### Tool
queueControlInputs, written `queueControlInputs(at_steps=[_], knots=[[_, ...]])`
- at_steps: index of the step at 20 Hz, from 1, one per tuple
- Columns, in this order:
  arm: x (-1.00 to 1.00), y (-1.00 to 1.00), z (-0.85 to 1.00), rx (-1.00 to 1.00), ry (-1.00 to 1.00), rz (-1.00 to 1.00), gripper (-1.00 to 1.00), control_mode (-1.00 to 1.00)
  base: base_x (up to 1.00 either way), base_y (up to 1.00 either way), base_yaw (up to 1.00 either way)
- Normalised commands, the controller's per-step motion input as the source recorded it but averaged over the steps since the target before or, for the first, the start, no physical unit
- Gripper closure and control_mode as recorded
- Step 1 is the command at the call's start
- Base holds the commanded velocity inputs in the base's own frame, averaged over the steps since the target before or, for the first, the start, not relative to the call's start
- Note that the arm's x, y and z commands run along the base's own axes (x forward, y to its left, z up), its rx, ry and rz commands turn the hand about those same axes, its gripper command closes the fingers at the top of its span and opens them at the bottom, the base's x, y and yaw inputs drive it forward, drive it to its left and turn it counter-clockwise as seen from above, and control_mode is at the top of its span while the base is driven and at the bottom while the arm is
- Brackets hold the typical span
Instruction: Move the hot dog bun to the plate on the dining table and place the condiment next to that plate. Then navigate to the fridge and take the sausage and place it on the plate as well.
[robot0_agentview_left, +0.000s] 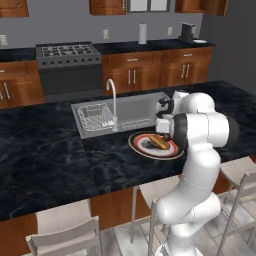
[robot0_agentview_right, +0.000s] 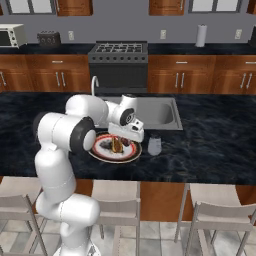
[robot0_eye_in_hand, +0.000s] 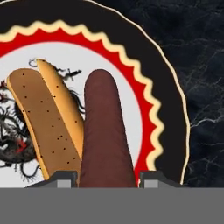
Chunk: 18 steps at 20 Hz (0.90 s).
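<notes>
The jaws (robot0_eye_in_hand: 108, 181) pinch the sausage (robot0_eye_in_hand: 104, 131) low over the plate (robot0_eye_in_hand: 170, 118), beside the hot dog bun (robot0_eye_in_hand: 41, 118), near the tabletop's (robot0_agentview_left: 40, 160) stool-side edge. Final placing step; next, release and lift clear.

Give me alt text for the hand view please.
The claw holds a dark red-brown sausage over a red-and-black rimmed plate, right beside a tan hot dog bun lying on it.
</notes>
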Motion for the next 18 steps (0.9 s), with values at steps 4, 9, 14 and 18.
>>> queueControlInputs(at_steps=[4, 9, 14, 18], knots=[[-0.29, 0.24, -0.26, -0.04, -0.05, 0.00, -1.00, -1.00, 0.00, 0.00, 0.00], [-0.25, 0.16, -0.12, 0.00, -0.05, 0.00, -1.00, -1.00, 0.00, 0.00, 0.00], [-0.30, 0.05, -0.02, 0.00, -0.09, 0.00, -1.00, -1.00, 0.00, 0.00, 0.00], [-0.41, 0.01, 0.05, 0.00, -0.13, -0.01, -1.00, -1.00, 0.00, 0.00, 0.00]])
